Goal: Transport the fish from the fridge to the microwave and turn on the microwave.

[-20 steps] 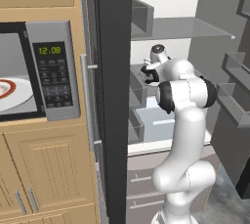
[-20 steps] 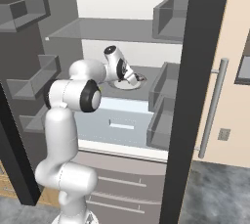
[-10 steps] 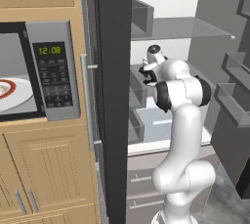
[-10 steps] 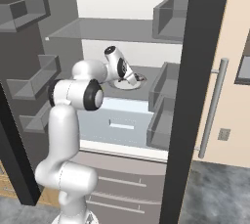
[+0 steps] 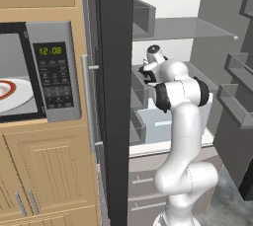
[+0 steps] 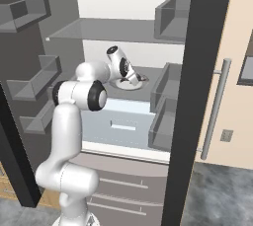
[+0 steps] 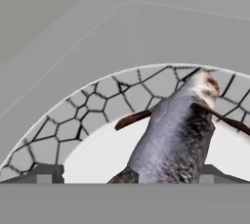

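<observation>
We see the arm reaching into the open fridge [image 6: 123, 32], its pincer [image 6: 132, 78] lowered over a shelf [image 6: 153, 76] in the middle of the grey interior. In the hand view the two dark fingertips [image 7: 46, 173] stand wide apart at the bottom, and between them, right under the pincer, lies the fish [image 7: 178, 135], grey-blue with reddish fins, its body running up and away from the fingertips. We cannot tell if the tips touch it. The fish rests on a white plate [image 7: 97, 115] with a cracked dark pattern round its rim; beyond the plate the shelf is plain grey and meets the back wall.

Above the pincer a glass shelf [image 6: 108, 30] spans the fridge. Below it is a pale blue-grey drawer [image 6: 118, 121]. Door bins [image 6: 165, 114] hang to its right on the dark door [image 6: 202, 72], and more bins [image 6: 37, 79] to its left.

Well off to the pincer's left, past the door's edge, the microwave [image 5: 52, 72] sits in tan wooden cabinets [image 5: 49, 170], its door shut on a white plate with a red ring [image 5: 10, 94], its clock lit green.
</observation>
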